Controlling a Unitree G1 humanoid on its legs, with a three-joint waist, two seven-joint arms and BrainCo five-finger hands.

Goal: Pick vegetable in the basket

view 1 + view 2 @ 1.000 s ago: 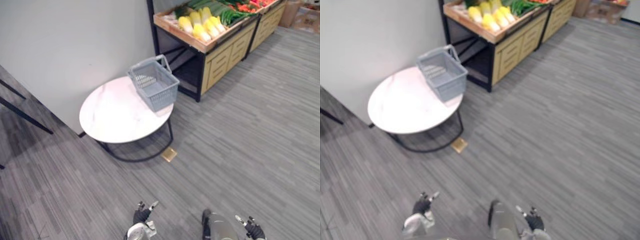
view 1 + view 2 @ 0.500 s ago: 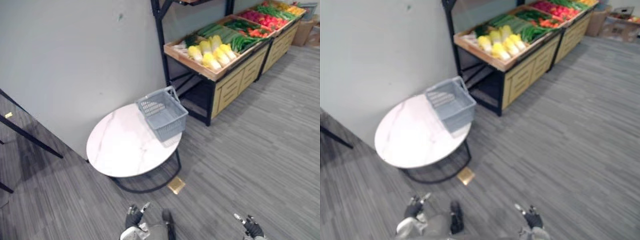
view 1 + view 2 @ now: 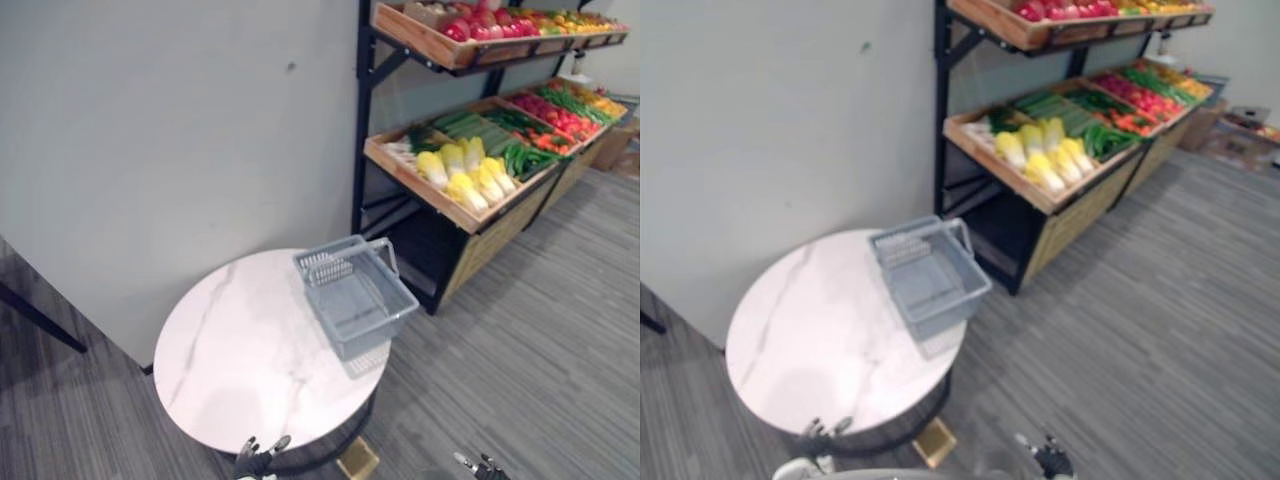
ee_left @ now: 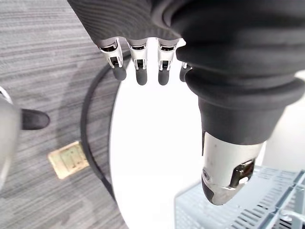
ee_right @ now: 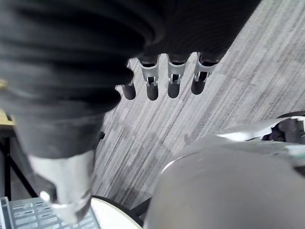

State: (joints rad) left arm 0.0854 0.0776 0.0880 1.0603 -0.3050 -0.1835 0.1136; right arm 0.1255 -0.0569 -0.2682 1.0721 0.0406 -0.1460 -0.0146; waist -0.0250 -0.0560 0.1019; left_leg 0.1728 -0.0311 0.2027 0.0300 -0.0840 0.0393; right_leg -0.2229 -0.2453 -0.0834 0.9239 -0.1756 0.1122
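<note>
An empty grey plastic basket (image 3: 355,297) with an upright handle stands on the right side of a round white marble table (image 3: 240,370). Behind it a wooden produce stand holds yellow-white cabbages (image 3: 465,175) and green vegetables (image 3: 520,155) in its lower tray. My left hand (image 3: 258,458) hangs low at the table's near edge, open, fingers (image 4: 138,62) straight and holding nothing. My right hand (image 3: 480,465) hangs low over the floor to the right, also open and holding nothing, with fingers (image 5: 174,78) relaxed.
A black-framed upper shelf (image 3: 450,45) with red fruit overhangs the lower tray. A grey wall (image 3: 180,130) runs behind the table. Grey carpet floor (image 3: 560,340) spreads to the right of the table. A small brass floor plate (image 3: 357,460) lies under the table's edge.
The whole picture has shifted: the camera has come closer and tipped up, so table, basket and stand appear nearer. Both hands stay low and hold nothing.
</note>
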